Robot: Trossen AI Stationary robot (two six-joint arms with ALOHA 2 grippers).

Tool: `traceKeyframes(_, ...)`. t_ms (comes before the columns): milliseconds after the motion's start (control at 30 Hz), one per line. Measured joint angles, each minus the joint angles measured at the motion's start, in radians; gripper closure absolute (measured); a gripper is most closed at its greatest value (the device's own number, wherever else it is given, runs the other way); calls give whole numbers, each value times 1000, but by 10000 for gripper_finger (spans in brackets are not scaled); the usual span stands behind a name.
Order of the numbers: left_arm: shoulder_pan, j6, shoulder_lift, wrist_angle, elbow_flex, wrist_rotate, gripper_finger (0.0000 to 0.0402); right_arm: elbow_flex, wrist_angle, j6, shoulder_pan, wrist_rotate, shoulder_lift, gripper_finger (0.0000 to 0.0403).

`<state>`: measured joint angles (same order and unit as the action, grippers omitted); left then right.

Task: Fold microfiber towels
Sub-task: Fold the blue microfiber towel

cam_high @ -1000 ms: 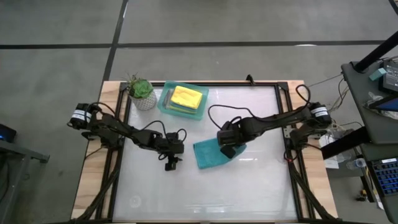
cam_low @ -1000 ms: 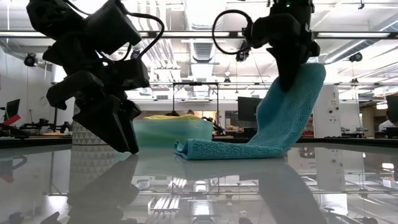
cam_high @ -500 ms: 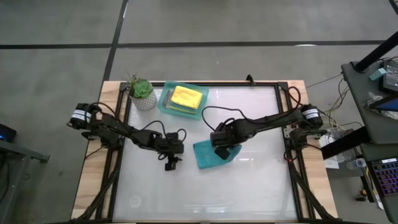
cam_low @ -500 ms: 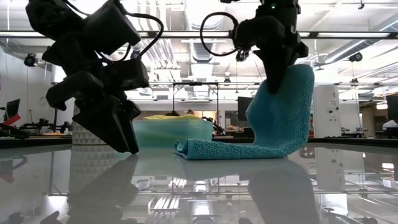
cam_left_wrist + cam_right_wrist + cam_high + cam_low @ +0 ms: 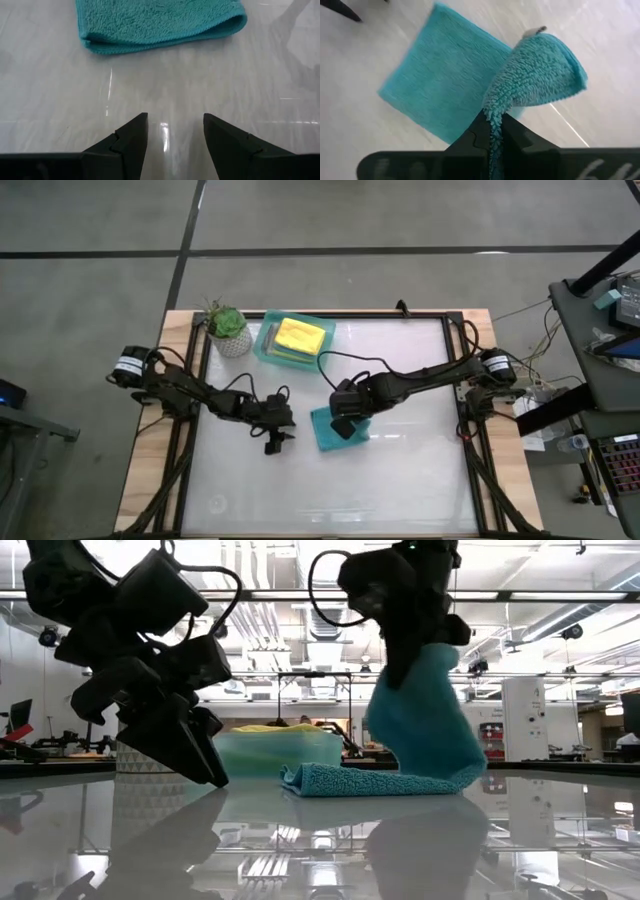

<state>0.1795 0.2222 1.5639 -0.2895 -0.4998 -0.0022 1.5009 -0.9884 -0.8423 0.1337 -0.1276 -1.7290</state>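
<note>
High view: right claw sits mid-surface, clamped on an edge of the soft teal microfiber towel, which lies on the white glossy surface. Left claw is just to its left, apart from the towel, fingers spread, holding nothing. At the back edge, a translucent mint-green rectangular plastic tray holds a folded yellow microfiber cloth on top of other cloths; a small green potted plant stands beside it.

Low view: the towel's lifted part hangs from the right claw and curves over the part lying flat on the surface. Left claw hangs just above the surface, tips pointing down.

Left wrist view: both dark fingers stand apart with bare surface between them; the towel's doubled rounded edge lies ahead, not touched.

Right wrist view: dark fingers pinched shut on the towel's fluffy edge; flat part of the towel lies underneath on the surface.
</note>
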Motion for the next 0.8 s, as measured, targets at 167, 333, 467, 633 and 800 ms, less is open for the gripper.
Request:
traceKeyframes(167, 0, 0, 0, -7, 3, 1, 224, -2, 33, -11, -6, 0, -41, 394)
traceKeyframes(333, 0, -1, 0, -12, 6, 1, 224, -2, 69, -2, -8, 0, -100, 394)
traceKeyframes(467, 0, -1, 0, -18, 10, 1, 224, -2, 121, 21, -9, 0, -131, 394)
traceKeyframes(633, 0, -2, 0, -20, 11, 0, 224, -2, 187, 34, -15, 0, -140, 394)
traceKeyframes(800, -1, -2, 0, -24, 12, 0, 224, -2, 259, 70, -15, -5, -140, 387)
